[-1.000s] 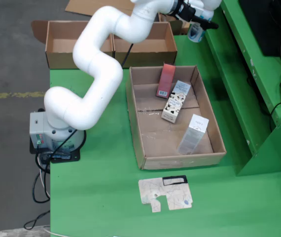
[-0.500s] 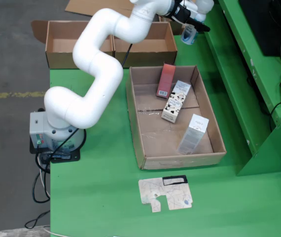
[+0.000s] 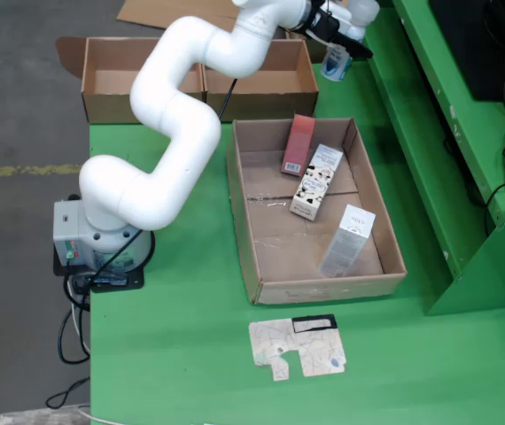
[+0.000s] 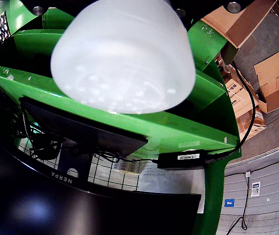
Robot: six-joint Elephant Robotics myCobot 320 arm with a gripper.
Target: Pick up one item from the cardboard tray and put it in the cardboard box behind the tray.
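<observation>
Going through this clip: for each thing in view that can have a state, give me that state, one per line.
gripper: shut on the translucent bottle, raised beside the rear boxes.
translucent bottle: held, off the table.
cardboard tray: open, three items inside.
red carton: leaning on the tray's back wall.
spotted carton: lying flat.
clear box: standing on end, tilted.
right rear box: open.
left rear box: open.

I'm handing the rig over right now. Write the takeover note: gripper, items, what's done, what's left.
Gripper: carrying a translucent container, seen large in the wrist view; the jaws themselves are not visible.
Position: at the top of the overhead view, beside the right-hand cardboard box, not over it.
Cardboard tray: red box, cow-print carton, and white box are inside.
Done: pick and lift.
Left: move over the box, release.
</observation>
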